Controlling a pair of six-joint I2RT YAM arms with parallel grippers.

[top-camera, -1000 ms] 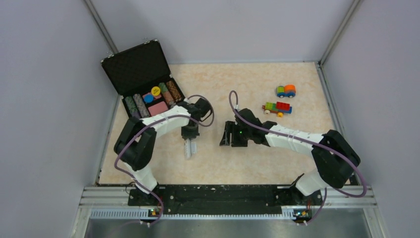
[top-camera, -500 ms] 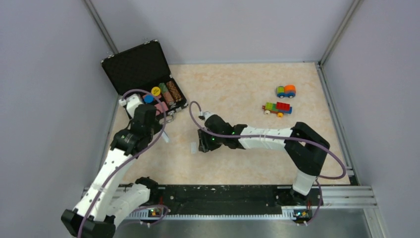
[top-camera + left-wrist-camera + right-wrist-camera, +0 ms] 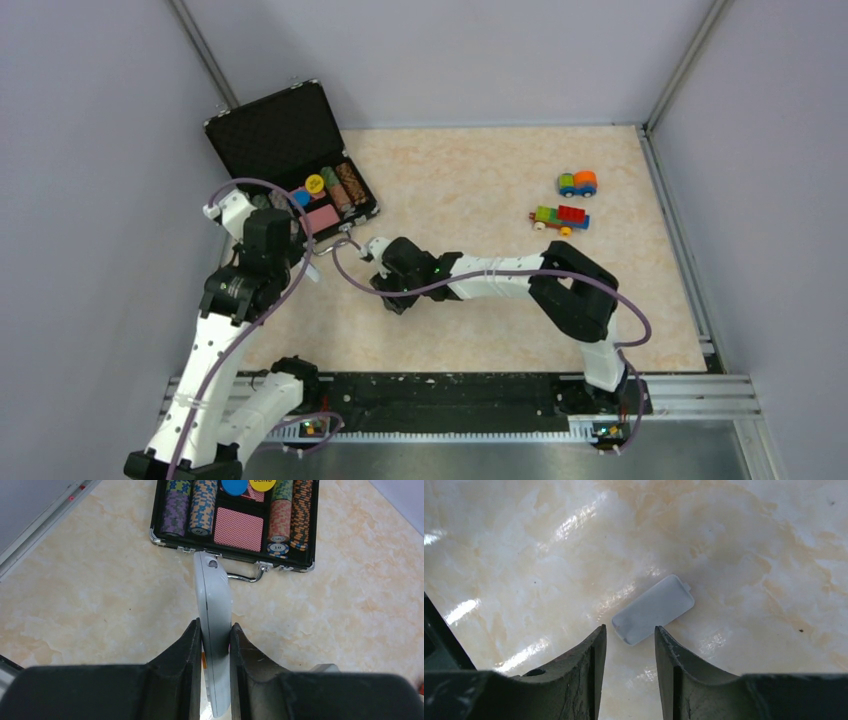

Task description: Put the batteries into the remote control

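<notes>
White remote control [image 3: 212, 590] sits pinched in left hand [image 3: 215, 626]; right hand [image 3: 630, 630] spread above a probable battery cover [image 3: 654, 609].

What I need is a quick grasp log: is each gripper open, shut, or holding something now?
Left gripper: closed on the remote control.
Right gripper: open, holding nothing; a small grey flat piece lies just beyond it.
</notes>
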